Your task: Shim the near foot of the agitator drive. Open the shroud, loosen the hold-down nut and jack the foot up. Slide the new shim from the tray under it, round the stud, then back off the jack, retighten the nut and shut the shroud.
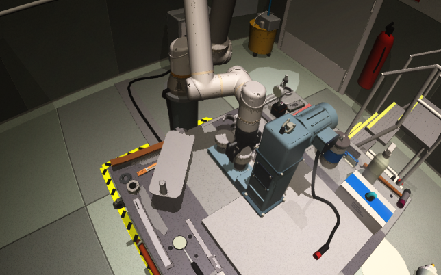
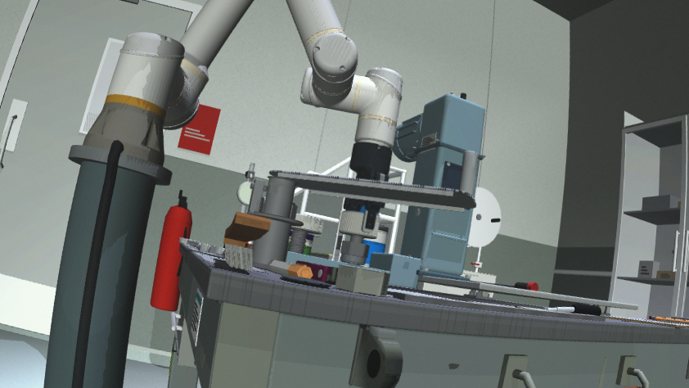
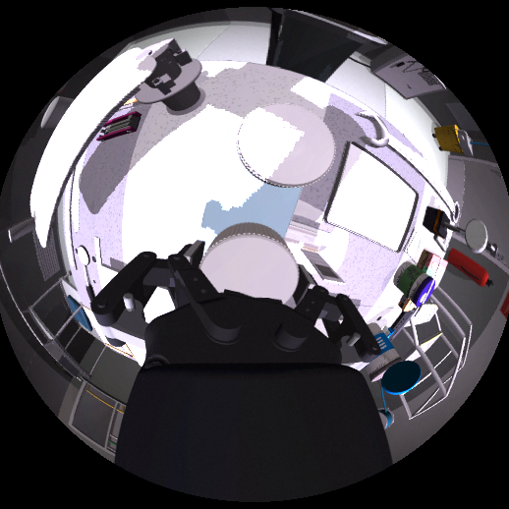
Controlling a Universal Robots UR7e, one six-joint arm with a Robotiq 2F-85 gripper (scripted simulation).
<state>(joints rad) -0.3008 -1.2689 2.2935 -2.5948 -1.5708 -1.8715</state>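
At the left end of the blue agitator drive, two knurled grey knobs stand on the blue foot plate. My gripper is open, holds nothing, and sits down around the nearer knob, which also shows as the lower one on the bench. The second knob stands beyond it. The grey shroud is swung open to the left on its post and hangs level over the bench. The shim tray is hidden from me.
A white tray-like panel lies right of the knobs. A dial gauge stands behind the drive. A black cable with a red plug trails over the pale mat. Rulers, a washer and a nut lie along the hazard-striped left edge.
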